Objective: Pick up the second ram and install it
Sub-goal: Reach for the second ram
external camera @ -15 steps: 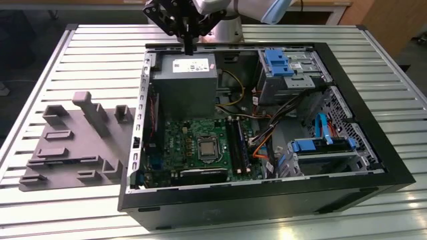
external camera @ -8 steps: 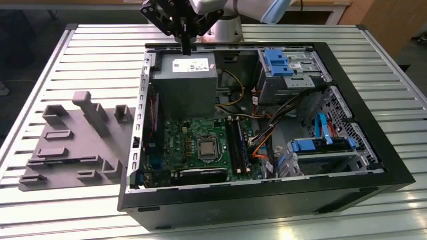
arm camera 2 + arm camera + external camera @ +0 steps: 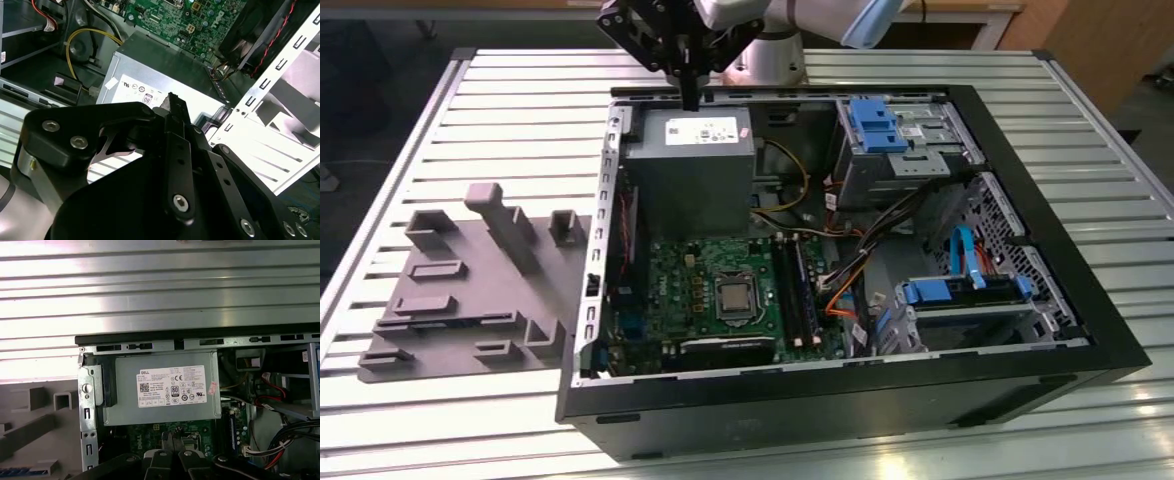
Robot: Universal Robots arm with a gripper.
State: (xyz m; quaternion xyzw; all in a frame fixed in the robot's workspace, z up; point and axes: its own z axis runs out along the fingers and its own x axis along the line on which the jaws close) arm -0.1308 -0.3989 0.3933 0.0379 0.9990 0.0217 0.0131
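Gripper (image 3: 688, 98) — jaws clenched, above power supply (image 3: 687, 170) | computer case (image 3: 854, 405) on slatted metal table (image 3: 520, 100)

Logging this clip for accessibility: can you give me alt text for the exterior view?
The arm's gripper hangs above the far edge of an open computer case, over its grey power supply. A grey holder tray lies on the slatted table at the exterior view's left.
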